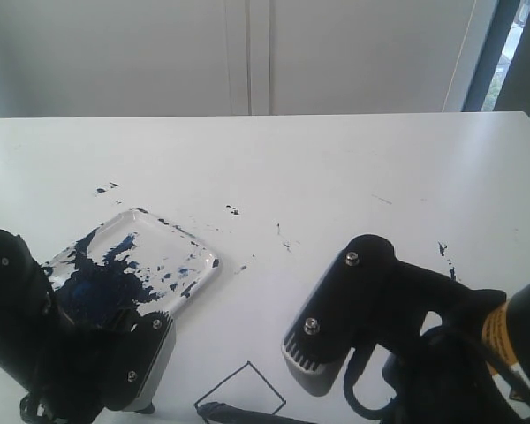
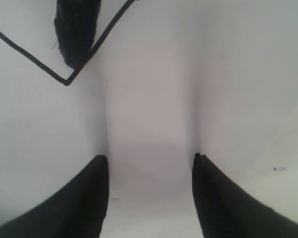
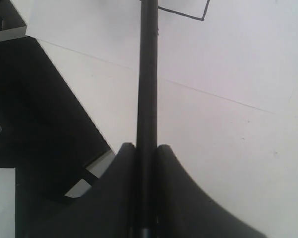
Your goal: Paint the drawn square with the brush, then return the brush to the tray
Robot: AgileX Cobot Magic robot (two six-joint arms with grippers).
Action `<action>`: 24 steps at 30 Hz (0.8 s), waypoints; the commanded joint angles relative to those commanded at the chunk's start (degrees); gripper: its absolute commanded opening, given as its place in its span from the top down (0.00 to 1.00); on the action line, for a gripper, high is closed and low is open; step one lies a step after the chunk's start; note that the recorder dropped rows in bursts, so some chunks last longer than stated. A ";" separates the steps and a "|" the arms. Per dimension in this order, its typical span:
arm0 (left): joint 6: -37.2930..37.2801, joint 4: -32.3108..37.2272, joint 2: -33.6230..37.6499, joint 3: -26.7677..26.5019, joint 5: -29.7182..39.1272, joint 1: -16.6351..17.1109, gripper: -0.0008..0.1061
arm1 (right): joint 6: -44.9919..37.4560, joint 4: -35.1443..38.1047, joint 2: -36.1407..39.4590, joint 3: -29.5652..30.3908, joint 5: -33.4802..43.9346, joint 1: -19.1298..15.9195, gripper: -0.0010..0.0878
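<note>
Starting on the left: got the left arm [image 1: 35, 336] hunched low at the near-left corner of the table [image 1: 336, 168], grey wrist block turned roughly level, overlapping the near edge of the tray [image 1: 208, 265] in the exterior view. Through its wrist cam, seeing the left gripper [image 2: 149, 156] spread wide open, nothing but bare white paper [image 2: 149, 99] between the fingers [image 2: 89, 198]. Found the tray left of centre, just behind that arm, smeared dark blue mostly toward its left end. Loads of free white table beyond it and off to the right, only a few paint specks [image 1: 233, 210] scattered about. Moving to the middle: spotted the drawn square [image 1: 240, 395] right at the near edge of the exterior view, inside looking white, lowest corner cut off by the frame. Also caught the dark tip of the brush [image 1: 225, 410] lying across its lower part; from the left wrist cam, same tip sitting inside the outline close to one corner. Can't tell whether the bristles actually touch the paper. Over on the right: right arm [image 1: 380, 300] angled down and inward toward the square, right gripper [image 3: 146, 146] clamped tight on the brush shaft, shaft running straight out toward the square's corner. No view of that gripper from the exterior cam, lost below the frame.
</note>
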 joint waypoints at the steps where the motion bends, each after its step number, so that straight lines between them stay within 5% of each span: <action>1: 0.00 0.00 0.33 0.00 0.00 0.00 0.47 | 0.00 0.00 0.00 0.00 0.00 0.00 0.99; 24: 0.00 0.00 1.52 0.00 -2.00 0.00 0.47 | 0.37 -0.26 -0.37 -0.06 0.39 0.00 0.99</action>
